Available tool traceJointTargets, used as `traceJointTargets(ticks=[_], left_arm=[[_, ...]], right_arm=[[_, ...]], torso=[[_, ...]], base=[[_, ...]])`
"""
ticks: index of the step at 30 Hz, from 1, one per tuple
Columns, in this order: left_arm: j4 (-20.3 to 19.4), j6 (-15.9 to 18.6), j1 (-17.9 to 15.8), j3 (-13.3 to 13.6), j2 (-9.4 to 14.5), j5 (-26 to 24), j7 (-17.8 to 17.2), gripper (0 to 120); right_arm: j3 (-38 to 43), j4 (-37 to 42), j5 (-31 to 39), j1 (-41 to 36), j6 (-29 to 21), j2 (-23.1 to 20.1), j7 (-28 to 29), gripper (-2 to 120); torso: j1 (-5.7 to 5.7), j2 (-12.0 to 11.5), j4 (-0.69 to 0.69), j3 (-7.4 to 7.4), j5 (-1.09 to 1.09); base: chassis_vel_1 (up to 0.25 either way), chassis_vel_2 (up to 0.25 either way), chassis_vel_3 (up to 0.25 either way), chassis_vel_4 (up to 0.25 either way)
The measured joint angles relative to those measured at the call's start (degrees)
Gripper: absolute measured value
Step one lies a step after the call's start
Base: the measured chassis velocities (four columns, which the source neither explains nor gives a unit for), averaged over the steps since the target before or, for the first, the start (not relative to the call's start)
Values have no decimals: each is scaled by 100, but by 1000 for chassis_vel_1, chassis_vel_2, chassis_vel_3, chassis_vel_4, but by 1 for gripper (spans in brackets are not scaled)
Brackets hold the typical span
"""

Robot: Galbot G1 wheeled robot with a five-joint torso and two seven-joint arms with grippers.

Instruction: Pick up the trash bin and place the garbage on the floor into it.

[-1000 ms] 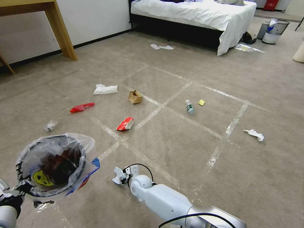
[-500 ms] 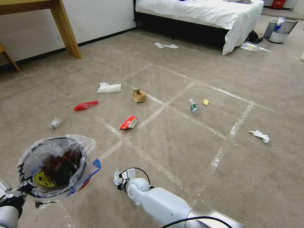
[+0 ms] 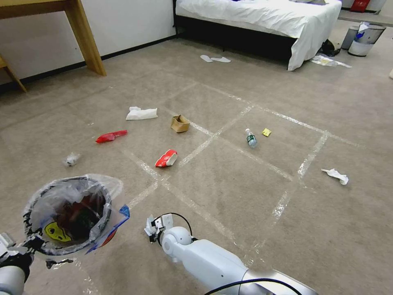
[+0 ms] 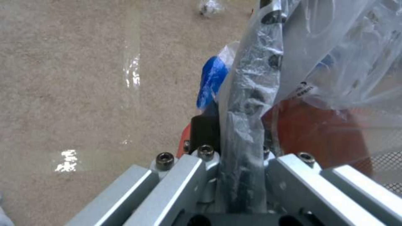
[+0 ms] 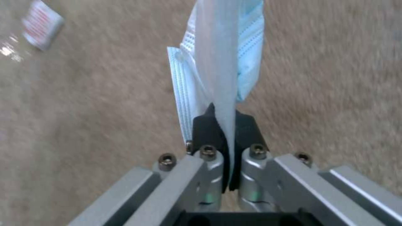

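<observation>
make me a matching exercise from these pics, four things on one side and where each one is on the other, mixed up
Things:
1. trash bin
2. face mask
3. cardboard box
4. plastic bottle

Places:
A. pinched in the right claw
B. lying on the carpet beside the yellow scrap
C. rim clamped in the left claw, held off the floor
D. on the carpet between the white tissue wad and the taped line

Pairs: 1-C, 2-A, 3-D, 4-B
</observation>
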Motion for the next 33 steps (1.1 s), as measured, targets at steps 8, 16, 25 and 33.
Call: traceJointTargets(ticks=[8, 16, 25, 33], left_arm=[[-155, 11, 30, 98, 90, -266, -61, 1], [-176, 71, -104, 423, 462, -817, -141, 1], [179, 117, -291, 666, 802, -905, -141, 1], [239, 117, -348, 629, 861, -935, -141, 1]], right_arm=[[434, 1107, -28, -36, 101, -186, 52, 0], [1146, 3333, -137, -76, 606, -1421, -157, 0], [1420, 5004, 214, 454, 1321, -2180, -963, 0], [839, 5583, 1073, 980, 786, -2220, -788, 0]], torso=[[-1, 1, 3, -1, 2], [-1, 1, -1, -1, 2], [-1, 1, -1, -1, 1], [-1, 2, 0, -1, 0]], base=[[0, 0, 0, 0], [0, 0, 0, 0], [0, 0, 0, 0], [0, 0, 0, 0]])
